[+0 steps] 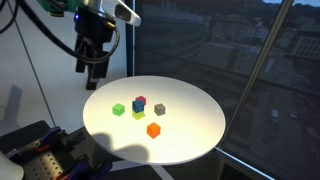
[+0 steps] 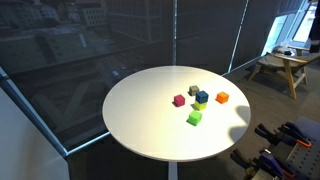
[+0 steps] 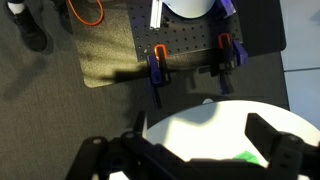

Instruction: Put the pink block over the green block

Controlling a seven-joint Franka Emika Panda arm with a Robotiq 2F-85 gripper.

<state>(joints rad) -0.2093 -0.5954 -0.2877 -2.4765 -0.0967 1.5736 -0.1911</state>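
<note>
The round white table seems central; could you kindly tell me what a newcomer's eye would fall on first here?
The round white table glows against dark windows, with bright cubes clustered near its middle: the pink block, the green block and an orange cube stand out. In an exterior view the gripper hangs above the table's edge, fingers open and empty.

In an exterior view, bare table (image 2: pixel 135 120) lies left of the pink block (image 2: pixel 179 100) and near-side of the green block (image 2: pixel 194 118); the blue cube (image 2: pixel 202 97) and yellow-green cube (image 2: pixel 200 105) crowd between and right.
</note>
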